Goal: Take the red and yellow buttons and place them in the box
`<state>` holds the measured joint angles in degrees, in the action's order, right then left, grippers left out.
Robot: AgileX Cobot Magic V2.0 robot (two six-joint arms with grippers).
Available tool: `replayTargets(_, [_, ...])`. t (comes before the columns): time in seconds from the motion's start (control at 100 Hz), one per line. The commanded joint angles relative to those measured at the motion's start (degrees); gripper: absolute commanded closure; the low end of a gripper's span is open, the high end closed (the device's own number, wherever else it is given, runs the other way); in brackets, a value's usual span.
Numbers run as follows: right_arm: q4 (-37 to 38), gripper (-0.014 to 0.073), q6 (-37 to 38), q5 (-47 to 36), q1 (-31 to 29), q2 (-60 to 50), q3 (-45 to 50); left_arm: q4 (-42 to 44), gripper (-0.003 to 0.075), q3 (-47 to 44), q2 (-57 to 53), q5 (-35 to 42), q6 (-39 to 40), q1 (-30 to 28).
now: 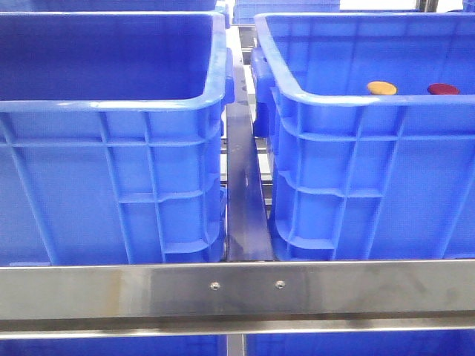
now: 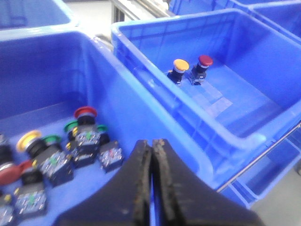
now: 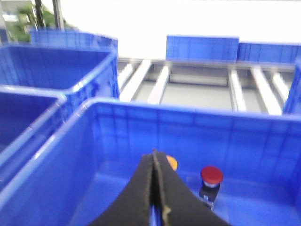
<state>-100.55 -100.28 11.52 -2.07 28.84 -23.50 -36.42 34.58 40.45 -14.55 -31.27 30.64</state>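
- The yellow button (image 1: 381, 87) and the red button (image 1: 443, 89) stand side by side in the right-hand box (image 1: 356, 100), toward its far side; the red one is further right.
- The left-hand crate (image 1: 111, 104) holds a heap of spare push-buttons (image 2: 89, 141), seen only from the left wrist.
- The left gripper (image 2: 153, 146) hangs above that heap, fingers pressed together, holding nothing.
- The right gripper (image 3: 154, 157) hovers over the right box near the two buttons, likewise closed and empty.
- Judgement: placing looks complete; if more are wanted, the left gripper needs to open and descend on one cap.
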Motion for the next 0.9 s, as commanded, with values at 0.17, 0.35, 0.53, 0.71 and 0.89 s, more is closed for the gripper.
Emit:
replayTargets(0.17, [-1.3,0.0651,-0.4,1.7,0.0,-14.6,5.9,-0.6,0.074,-7.0,-13.3,4.3,0.4,0.5])
replayTargets(0.35, [-1.4,0.0651,-0.4,2.5,0.0,-17.9,9.0,-0.5,0.074,-9.0,-17.0,3.9,0.4,0.5])
replayTargets(0.53, [-1.4,0.0651,-0.4,3.0,0.0,-17.8,9.5,-0.5,0.074,-9.0,-16.9,3.9,0.4,0.5])
replayTargets(0.71, [-1.4,0.0651,-0.4,3.0,0.0,-17.8,9.5,-0.5,0.074,-9.0,-16.8,3.9,0.4,0.5])
replayTargets(0.89, [-1.4,0.0651,-0.4,3.0,0.0,-17.8,9.5,-0.5,0.074,-9.0,-16.8,3.9,0.4,0.5])
